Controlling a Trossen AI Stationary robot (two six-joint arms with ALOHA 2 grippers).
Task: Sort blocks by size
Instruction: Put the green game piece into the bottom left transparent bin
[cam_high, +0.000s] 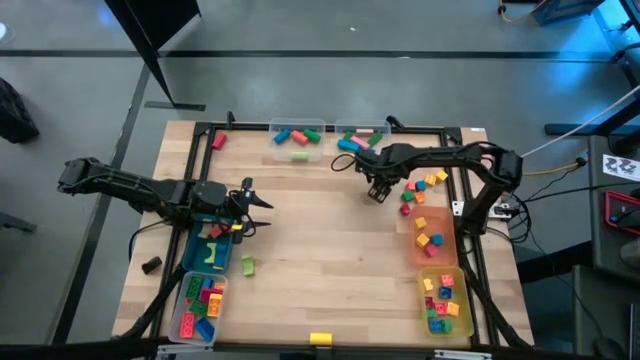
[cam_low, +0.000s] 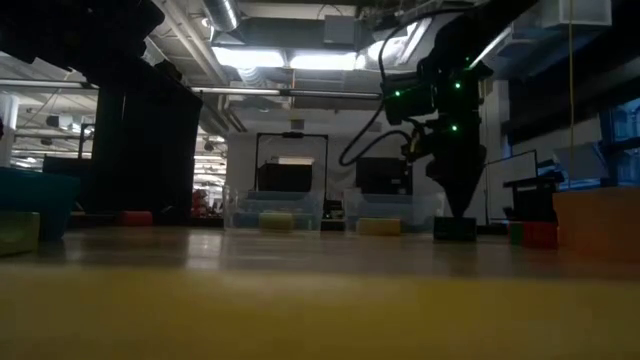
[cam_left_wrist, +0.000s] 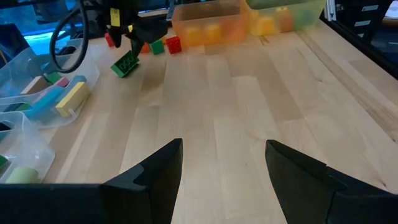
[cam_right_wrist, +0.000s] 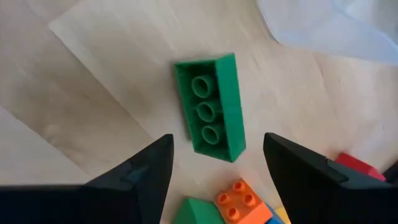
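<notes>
Right tool (cam_high: 378, 192) hangs over the worktop (cam_high: 330, 260) near the far edge, right of middle, fingers spread and grasping nothing. Directly under it, between the fingers in the wrist view, a green brick (cam_right_wrist: 211, 107) lies hollow side up on bare wood, apart from both fingers. In the left wrist view the same brick (cam_left_wrist: 125, 64) sits tilted below that tool, possibly resting on one edge; hard to tell in that view.

Left tool (cam_high: 250, 208) is near the left edge, at about mid-depth, released and empty, pointing across the worktop.

Blocks elsewhere: loose red, yellow and green ones (cam_high: 418, 190) by the right edge, just beside the orange bin (cam_high: 452, 243). One small green block (cam_high: 247, 265) lies alone left of middle. A yellow block (cam_high: 320, 339) sits at the near edge. A red block (cam_high: 218, 141) is at the far left corner. Long blocks fill two clear bins (cam_high: 272, 132) along the far edge.
</notes>
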